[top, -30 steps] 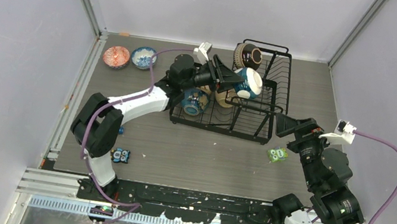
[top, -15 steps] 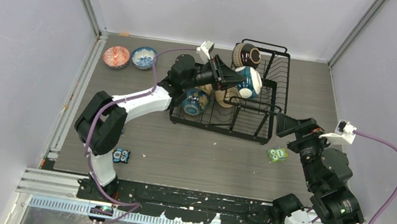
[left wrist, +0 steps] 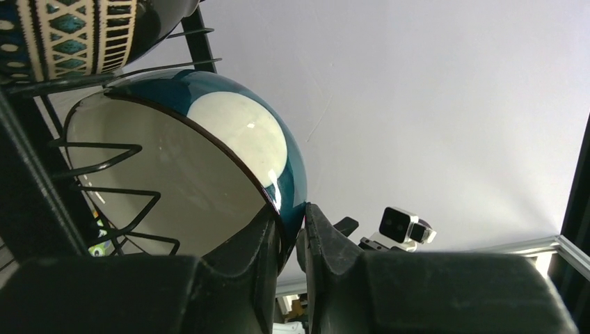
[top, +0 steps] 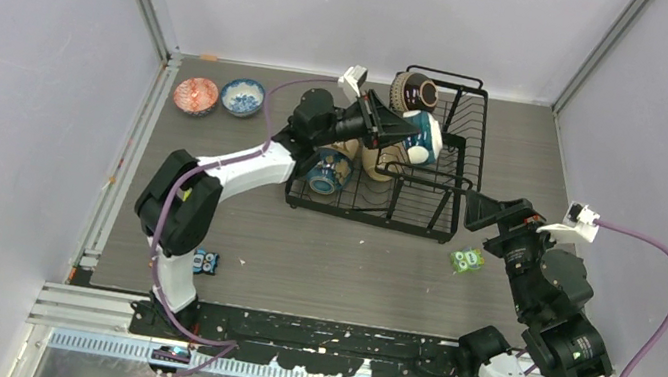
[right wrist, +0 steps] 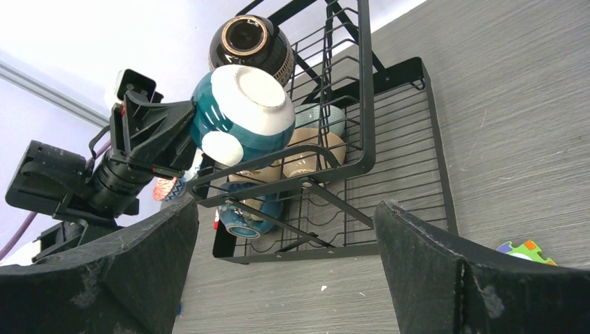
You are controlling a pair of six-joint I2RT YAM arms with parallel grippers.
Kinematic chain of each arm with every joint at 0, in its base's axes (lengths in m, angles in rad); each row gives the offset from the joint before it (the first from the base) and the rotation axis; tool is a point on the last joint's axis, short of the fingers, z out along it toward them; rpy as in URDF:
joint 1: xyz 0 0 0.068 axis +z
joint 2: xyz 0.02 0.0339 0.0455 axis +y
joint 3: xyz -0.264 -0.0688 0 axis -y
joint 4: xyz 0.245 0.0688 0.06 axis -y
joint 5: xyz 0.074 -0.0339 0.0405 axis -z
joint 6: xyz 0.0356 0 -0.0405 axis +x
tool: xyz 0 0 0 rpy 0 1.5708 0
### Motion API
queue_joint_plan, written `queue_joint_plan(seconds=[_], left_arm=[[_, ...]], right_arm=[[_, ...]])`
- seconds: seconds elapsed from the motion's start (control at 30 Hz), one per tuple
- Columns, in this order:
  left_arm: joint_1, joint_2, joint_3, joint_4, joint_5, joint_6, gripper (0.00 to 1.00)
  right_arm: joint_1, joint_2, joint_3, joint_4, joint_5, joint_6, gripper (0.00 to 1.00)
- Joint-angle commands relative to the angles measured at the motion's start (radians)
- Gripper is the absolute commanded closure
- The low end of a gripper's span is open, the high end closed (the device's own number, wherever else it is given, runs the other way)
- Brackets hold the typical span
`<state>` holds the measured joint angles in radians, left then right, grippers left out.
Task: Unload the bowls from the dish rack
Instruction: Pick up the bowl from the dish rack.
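A teal-and-white bowl (top: 422, 138) sits on its side high in the black wire dish rack (top: 366, 216). My left gripper (top: 400, 130) is shut on its rim (left wrist: 291, 209), one finger inside and one outside. Above it lies a dark brown patterned bowl (top: 416, 92). Lower in the rack are a blue bowl (top: 328, 169) and tan bowls (top: 374, 163). My right gripper (top: 483, 210) hangs open just right of the rack's front corner, with nothing between its fingers (right wrist: 285, 204).
A red patterned bowl (top: 195, 94) and a blue-and-white bowl (top: 242, 95) stand on the table at the far left. A green toy block (top: 467, 260) lies near my right gripper. A blue toy block (top: 204, 261) lies by the left arm's base.
My left gripper's jaws have closed onto the teal-and-white bowl's rim, and the left arm has stretched a little further over the rack. The right arm has not moved.
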<state>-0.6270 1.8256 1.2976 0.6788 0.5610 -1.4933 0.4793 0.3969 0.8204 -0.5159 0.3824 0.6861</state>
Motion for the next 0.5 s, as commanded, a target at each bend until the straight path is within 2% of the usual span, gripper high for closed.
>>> queue_joint_plan(seconds=[0.0, 0.17, 0.47], left_arm=[[-0.009, 0.021, 0.063, 0.079, 0.018, -0.027, 0.87], [-0.026, 0.049, 0.097, 0.086, 0.02, -0.033, 0.99], [-0.037, 0.071, 0.117, 0.123, 0.006, -0.051, 1.0]], right_arm=[[-0.004, -0.013, 0.005, 0.021, 0.026, -0.021, 0.01], [-0.003, -0.022, 0.01, 0.01, 0.032, -0.029, 0.01], [-0.004, -0.037, 0.016, 0.001, 0.039, -0.041, 0.0]])
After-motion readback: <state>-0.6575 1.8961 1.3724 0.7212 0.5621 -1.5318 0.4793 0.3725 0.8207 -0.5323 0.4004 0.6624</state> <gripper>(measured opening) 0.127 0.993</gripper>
